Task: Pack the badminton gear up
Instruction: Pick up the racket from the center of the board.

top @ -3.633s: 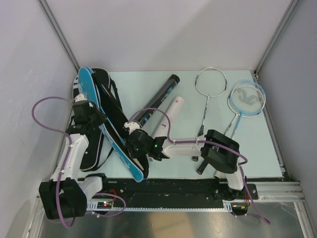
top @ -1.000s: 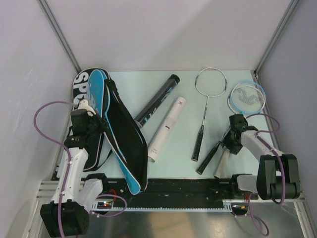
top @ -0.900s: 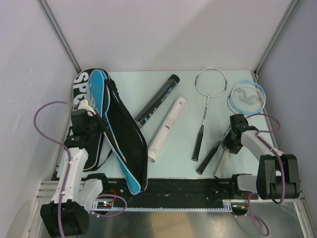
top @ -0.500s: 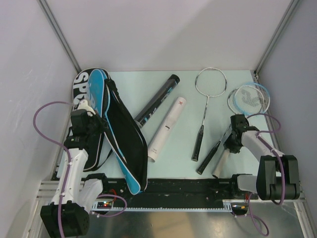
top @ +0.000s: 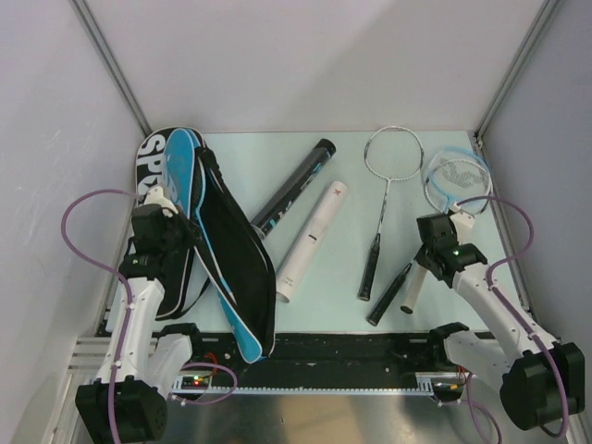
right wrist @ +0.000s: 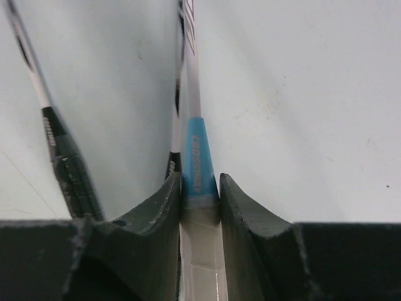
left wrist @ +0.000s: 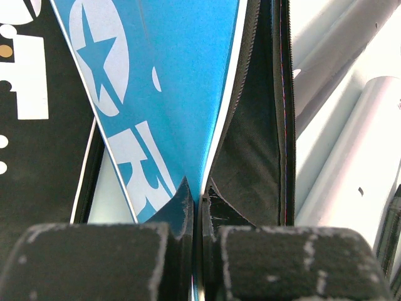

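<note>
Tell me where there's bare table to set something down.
Widest bare patch: between the white tube and the silver racket, down to the near edge. A smaller one: far edge, between the black cover and the black tube. Crowded: covers on the left, blue racket and right end effector on the right.

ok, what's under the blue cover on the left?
The black cover lies beneath the blue cover; only part of its lettering shows, the rest is covered. The left fingers pinch the blue cover's edge. Contents are hidden.
</note>
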